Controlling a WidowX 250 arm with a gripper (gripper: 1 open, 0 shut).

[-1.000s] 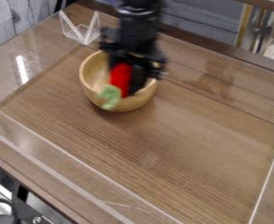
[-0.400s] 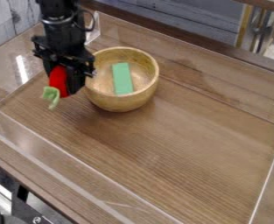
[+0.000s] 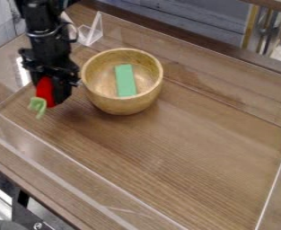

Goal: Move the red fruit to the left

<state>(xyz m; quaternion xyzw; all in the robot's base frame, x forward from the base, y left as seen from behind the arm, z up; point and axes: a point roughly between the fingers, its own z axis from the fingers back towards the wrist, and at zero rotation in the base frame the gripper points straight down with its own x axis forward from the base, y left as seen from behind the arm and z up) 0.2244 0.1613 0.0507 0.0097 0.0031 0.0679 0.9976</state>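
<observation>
Claw (image 3: 50, 88) grips red fruit (image 3: 42, 90), left of wooden bowl (image 3: 122, 83).

- A robotics lab or test bench, not a home: a black robot arm (image 3: 44, 31) stands over a wood-grain tabletop (image 3: 190, 135).
- Clear acrylic walls (image 3: 17, 148) fence the tabletop on its sides, forming a shallow enclosed work area.
- The props are toys: a wooden bowl (image 3: 122, 101) holding a flat green block (image 3: 126, 79).
- Behind the table, metal furniture legs (image 3: 260, 31) and a pale floor suggest a plain indoor workroom.
- Dark cables (image 3: 4, 216) hang at the lower left corner, below the table edge.
</observation>
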